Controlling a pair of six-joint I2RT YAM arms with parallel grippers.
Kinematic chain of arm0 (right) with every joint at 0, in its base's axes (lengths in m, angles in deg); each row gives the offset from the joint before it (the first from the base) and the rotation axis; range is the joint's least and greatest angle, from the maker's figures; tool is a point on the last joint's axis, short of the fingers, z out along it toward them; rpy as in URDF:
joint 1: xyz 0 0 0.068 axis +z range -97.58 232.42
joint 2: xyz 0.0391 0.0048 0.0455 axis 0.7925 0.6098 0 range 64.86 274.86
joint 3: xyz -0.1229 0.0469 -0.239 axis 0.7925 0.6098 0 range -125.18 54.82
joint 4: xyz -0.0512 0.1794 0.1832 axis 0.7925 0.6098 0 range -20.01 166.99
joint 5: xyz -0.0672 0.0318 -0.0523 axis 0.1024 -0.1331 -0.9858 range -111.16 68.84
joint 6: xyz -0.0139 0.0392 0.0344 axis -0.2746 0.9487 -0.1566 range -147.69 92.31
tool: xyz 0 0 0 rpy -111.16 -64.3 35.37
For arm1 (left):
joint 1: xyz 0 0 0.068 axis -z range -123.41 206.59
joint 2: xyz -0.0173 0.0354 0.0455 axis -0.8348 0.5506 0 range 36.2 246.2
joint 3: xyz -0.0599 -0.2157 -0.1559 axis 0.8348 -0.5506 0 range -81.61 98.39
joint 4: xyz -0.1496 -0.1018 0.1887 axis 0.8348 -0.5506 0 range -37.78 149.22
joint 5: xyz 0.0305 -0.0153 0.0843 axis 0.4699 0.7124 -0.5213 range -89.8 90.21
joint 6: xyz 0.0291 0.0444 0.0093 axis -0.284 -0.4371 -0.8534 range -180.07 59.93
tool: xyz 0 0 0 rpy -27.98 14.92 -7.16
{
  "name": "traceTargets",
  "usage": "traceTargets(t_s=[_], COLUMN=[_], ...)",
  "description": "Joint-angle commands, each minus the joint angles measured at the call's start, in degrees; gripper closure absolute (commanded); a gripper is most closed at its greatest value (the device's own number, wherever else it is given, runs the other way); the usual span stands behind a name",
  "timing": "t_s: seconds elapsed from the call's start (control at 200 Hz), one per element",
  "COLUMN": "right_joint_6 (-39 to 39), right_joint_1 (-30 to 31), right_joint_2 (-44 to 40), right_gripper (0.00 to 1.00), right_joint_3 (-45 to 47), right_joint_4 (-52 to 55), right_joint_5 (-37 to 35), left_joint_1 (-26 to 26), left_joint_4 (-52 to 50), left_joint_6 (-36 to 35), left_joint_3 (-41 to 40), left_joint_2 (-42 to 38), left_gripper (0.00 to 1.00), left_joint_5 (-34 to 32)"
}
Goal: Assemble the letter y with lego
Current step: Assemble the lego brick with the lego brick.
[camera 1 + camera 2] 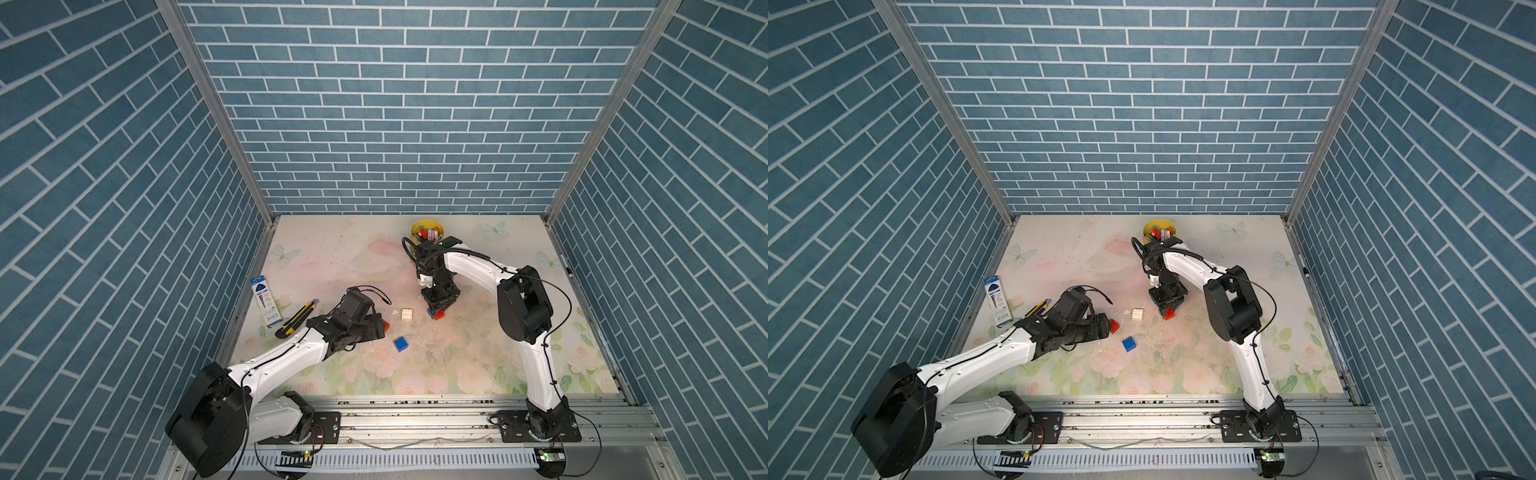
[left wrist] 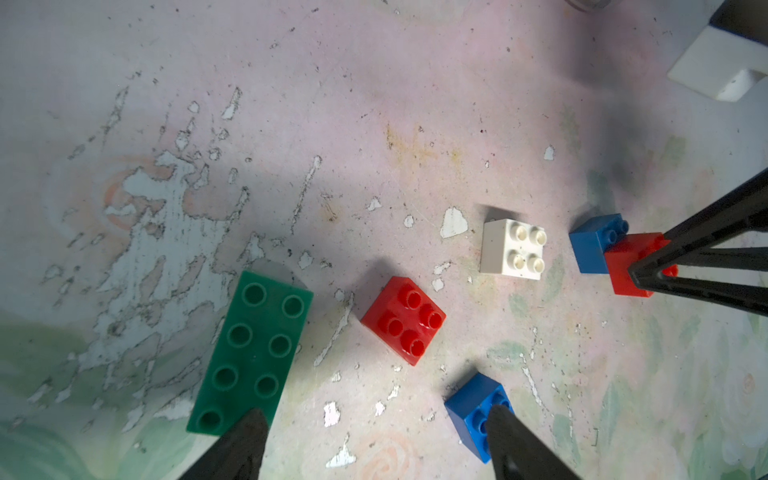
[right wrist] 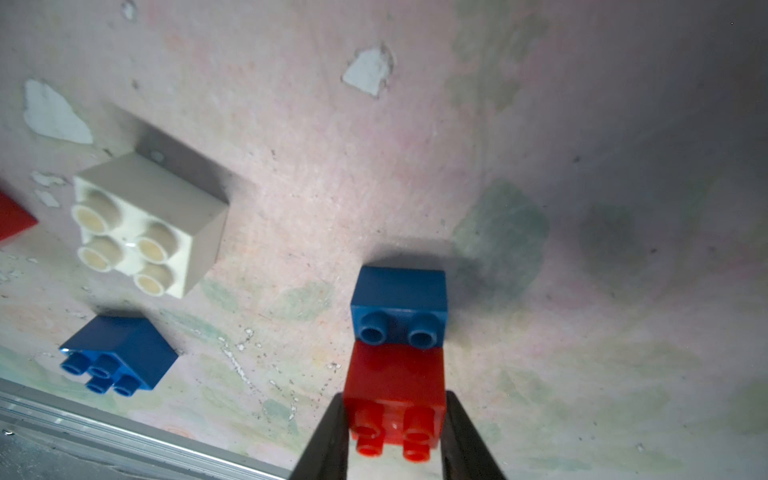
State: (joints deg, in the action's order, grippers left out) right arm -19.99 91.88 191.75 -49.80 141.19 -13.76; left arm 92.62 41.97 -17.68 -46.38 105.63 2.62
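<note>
The right gripper (image 3: 395,401) is clenched on 1 red brick (image 3: 395,374), which is seated over half of a blue brick (image 3: 399,293) just beside the white brick (image 3: 137,224). On the white brick's opposite side the left gripper (image 2: 376,415) is held released near the green brick (image 2: 253,353). A loose red brick (image 2: 403,320) and a loose blue brick (image 2: 473,409) are seen nearer the white brick.

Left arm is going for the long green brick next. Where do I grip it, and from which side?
Come straight down and pinch the green brick across its short width, on the two long smooth walls, near mid-length. It lies flat, studs up, so the top offers no hold. The open left gripper probably needs only a slight turn to square up with those walls.
</note>
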Motion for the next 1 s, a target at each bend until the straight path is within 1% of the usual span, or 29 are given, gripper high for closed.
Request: traceTargets(t_s=[0.0, 0.23, 0.53, 0.835, 0.995], right_joint_6=[1.12, 0.78, 0.73, 0.23, -0.03], right_joint_1=[1.24, 1.32, 1.27, 1.28, 1.25], right_joint_2=[7.56, 9.83, 12.5, 8.74, 8.46], right_gripper=[0.67, 0.68, 0.69, 0.68, 0.67], right_joint_3=[3.45, 4.16, 3.38, -2.34, -4.67], right_joint_4=[-1.72, -4.35, -5.04, -1.98, -0.71], right_joint_5=[0.46, 1.98, 2.39, 1.35, -0.26], left_joint_1=[0.31, 0.34, 0.36, 0.36, 0.37], left_joint_4=[-1.29, -1.46, -1.7, -2.35, -3.0], left_joint_6=[-0.82, -0.77, -0.4, -0.07, -0.02], left_joint_3=[0.55, 0.64, 0.12, -0.4, -0.39], left_joint_2=[0.81, 0.91, 0.62, -0.45, -1.18], left_gripper=[0.15, 0.15, 0.15, 0.15, 0.15], left_joint_5=[-1.01, -1.27, -1.61, -2.15, -2.46])
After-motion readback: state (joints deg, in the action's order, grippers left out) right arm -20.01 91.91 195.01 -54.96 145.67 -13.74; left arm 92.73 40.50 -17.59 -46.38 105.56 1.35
